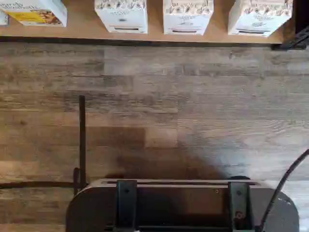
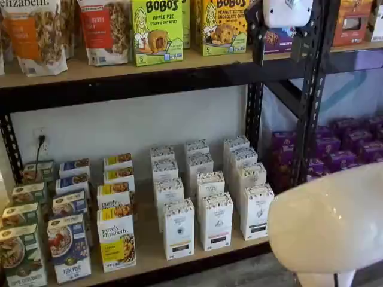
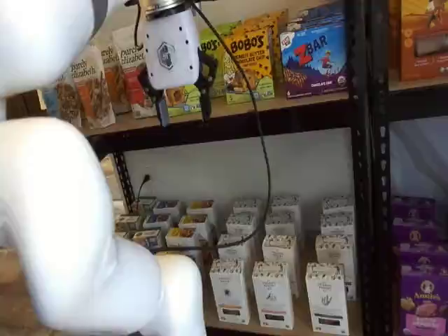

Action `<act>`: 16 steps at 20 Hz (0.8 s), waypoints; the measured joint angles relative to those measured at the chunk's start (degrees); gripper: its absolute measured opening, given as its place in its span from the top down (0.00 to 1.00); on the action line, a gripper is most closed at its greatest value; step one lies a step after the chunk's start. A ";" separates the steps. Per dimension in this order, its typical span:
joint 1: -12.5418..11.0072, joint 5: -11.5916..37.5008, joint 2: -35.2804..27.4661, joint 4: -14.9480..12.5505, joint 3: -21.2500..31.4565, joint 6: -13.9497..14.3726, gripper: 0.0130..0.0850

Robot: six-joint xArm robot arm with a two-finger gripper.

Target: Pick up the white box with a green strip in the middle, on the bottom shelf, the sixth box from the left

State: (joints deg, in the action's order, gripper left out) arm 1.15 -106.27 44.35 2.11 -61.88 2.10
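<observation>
The white box [image 2: 256,210] is a tall carton with a speckled top band. It stands at the right end of the front row on the bottom shelf [image 2: 149,252], beside two like cartons. It also shows in a shelf view [image 3: 327,297] and in the wrist view [image 1: 258,17], nearest the black rack foot. My gripper [image 3: 184,105] hangs high up, in front of the upper shelf's edge, far above the box. Its two black fingers are apart and hold nothing. It also shows in a shelf view [image 2: 278,52].
Yellow, blue and green cereal boxes [image 2: 116,239] fill the shelf's left part. More white cartons stand in rows behind. A black upright [image 2: 311,89] stands right of the target, with purple boxes [image 2: 341,149] beyond. My white arm [image 3: 63,210] blocks the left. A dark mount [image 1: 178,205] lies over wood floor.
</observation>
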 joint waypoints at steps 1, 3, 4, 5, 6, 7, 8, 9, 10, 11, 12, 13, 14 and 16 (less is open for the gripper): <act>1.17 0.90 0.52 -1.72 0.53 0.75 0.00; 4.03 3.43 1.97 -5.82 1.93 2.56 0.00; 4.13 3.83 2.11 -6.18 2.10 2.69 0.00; 4.05 3.98 2.10 -6.26 2.17 2.64 0.00; 3.86 4.01 2.05 -6.22 2.22 2.49 0.00; 3.58 4.02 1.98 -6.08 2.34 2.26 0.00; 3.28 4.17 1.95 -5.95 2.60 2.00 0.00; 2.93 4.47 1.96 -5.87 3.00 1.71 0.00; 2.49 5.00 2.09 -5.73 3.59 1.34 0.00; 1.69 5.75 2.26 -5.18 4.34 0.73 0.00; 0.88 6.73 2.49 -4.66 5.34 0.09 0.00; 0.32 8.16 2.86 -4.60 6.77 -0.41 0.00; 0.00 9.29 3.20 -4.71 7.82 -0.68 0.00; -1.15 11.44 3.57 -4.59 10.12 -1.66 0.00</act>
State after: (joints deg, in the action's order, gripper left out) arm 0.00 -94.83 47.92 -2.48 -51.76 0.43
